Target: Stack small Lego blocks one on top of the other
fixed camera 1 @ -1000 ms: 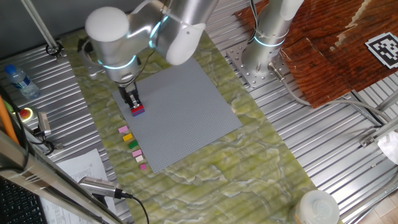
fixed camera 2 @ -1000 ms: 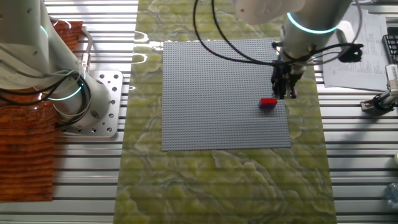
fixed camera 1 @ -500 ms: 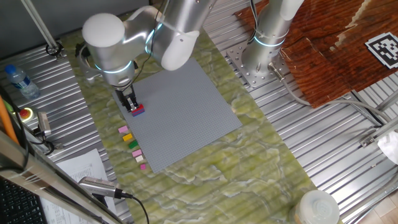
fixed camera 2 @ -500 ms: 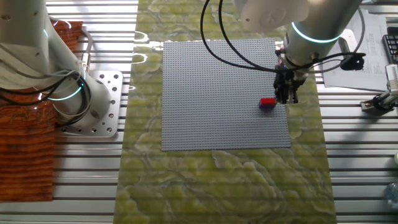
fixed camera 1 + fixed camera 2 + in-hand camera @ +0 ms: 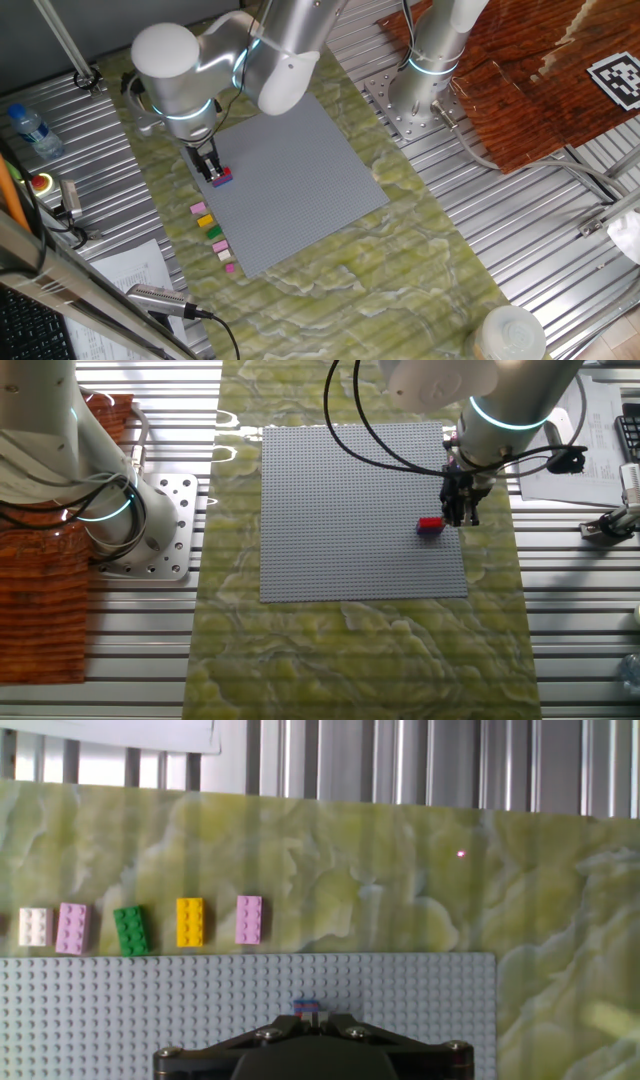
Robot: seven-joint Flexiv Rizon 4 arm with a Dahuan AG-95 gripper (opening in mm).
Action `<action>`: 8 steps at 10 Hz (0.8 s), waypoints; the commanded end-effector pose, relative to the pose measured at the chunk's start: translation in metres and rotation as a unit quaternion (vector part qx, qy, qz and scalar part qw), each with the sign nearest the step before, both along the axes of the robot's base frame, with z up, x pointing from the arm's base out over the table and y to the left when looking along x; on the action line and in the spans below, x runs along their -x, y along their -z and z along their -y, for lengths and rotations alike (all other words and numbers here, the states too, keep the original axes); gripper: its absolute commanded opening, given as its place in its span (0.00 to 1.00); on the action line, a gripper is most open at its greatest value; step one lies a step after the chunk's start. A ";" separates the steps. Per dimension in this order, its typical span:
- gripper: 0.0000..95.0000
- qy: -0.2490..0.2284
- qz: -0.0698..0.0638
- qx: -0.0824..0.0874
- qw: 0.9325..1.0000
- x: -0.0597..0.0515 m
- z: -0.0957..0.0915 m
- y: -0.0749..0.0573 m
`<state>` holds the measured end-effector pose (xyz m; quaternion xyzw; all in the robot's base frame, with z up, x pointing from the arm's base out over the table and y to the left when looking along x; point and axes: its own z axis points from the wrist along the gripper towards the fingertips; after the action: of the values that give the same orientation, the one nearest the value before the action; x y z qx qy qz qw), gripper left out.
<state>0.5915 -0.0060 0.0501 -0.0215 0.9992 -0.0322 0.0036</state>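
Note:
A red Lego block sits on a blue one as a small stack (image 5: 222,176) near the edge of the grey baseplate (image 5: 300,170). The stack also shows in the other fixed view (image 5: 431,525) and in the hand view (image 5: 307,1008), just beyond my fingertips. My gripper (image 5: 208,163) stands right beside the stack, low over the plate, with its jaws together and nothing between them; it also shows in the other fixed view (image 5: 461,512). Loose blocks lie in a row off the plate: white (image 5: 34,926), pink (image 5: 72,928), green (image 5: 131,931), yellow (image 5: 190,921), pink (image 5: 249,919).
The baseplate lies on a green marbled mat (image 5: 400,250). A second arm's base (image 5: 425,80) stands at the far side. A bottle (image 5: 28,130), papers (image 5: 120,270) and a red button (image 5: 42,183) lie off the mat beside the row of loose blocks.
The arm shifted slightly along the plate's edge over the first half second, then held still. The red-on-blue stack has not moved.

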 end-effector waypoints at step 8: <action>0.00 0.000 -0.001 0.017 1.000 0.001 -0.002 0.012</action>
<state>0.5903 -0.0034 0.0477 -0.0217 0.9985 -0.0500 0.0012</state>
